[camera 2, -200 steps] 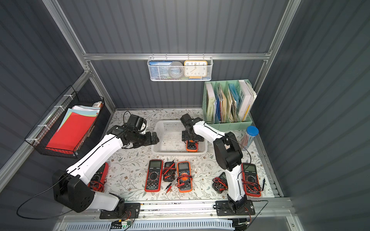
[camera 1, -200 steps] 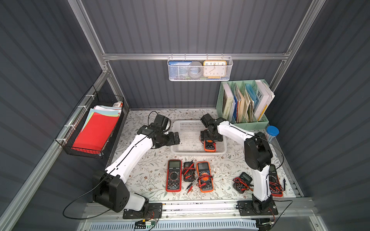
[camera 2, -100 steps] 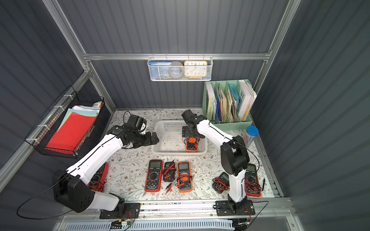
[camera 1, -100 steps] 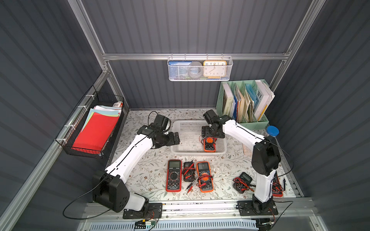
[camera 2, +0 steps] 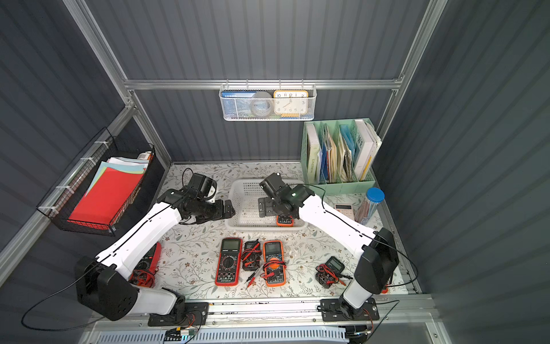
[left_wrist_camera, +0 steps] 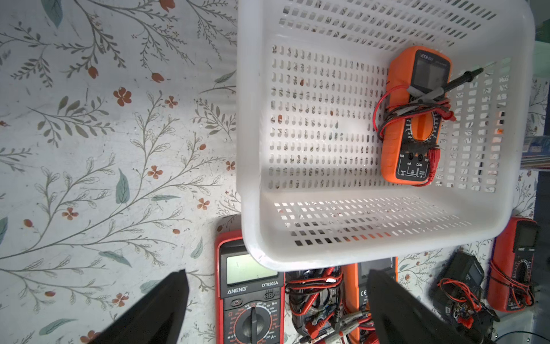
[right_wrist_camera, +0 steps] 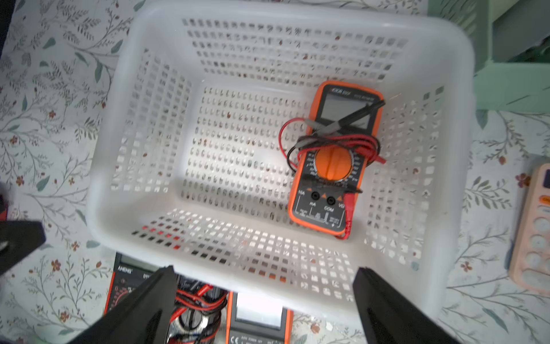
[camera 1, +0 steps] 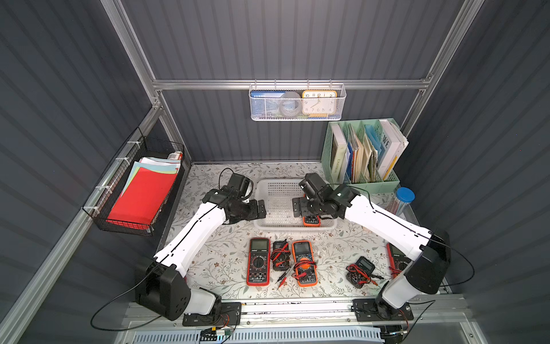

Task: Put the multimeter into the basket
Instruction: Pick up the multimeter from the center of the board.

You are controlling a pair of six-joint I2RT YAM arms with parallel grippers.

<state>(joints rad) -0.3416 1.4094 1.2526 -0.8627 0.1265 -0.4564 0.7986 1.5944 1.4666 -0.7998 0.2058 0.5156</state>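
The white perforated basket [camera 1: 268,190] stands at the middle back of the table. An orange multimeter [camera 1: 311,221] wrapped in red and black leads lies flat inside it, at its front right. It shows whole in the left wrist view [left_wrist_camera: 416,119] and the right wrist view [right_wrist_camera: 333,160]. My right gripper [camera 1: 297,207] hangs open over the basket's inside, just left of the multimeter, holding nothing. My left gripper [camera 1: 262,209] is open and empty at the basket's left rim. Both pairs of fingertips frame bare space in the wrist views.
Several more multimeters lie in front of the basket: a red one [camera 1: 259,262], a small black one [camera 1: 280,256], an orange one [camera 1: 303,263] and others at both sides. A green file rack [camera 1: 361,155], a blue-lidded jar [camera 1: 403,199] and a calculator [camera 2: 345,210] stand right.
My right gripper has drawn up and to the left, away from the orange multimeter lying in the basket, and its elbow has swung out to the right. The left arm is moving slightly.
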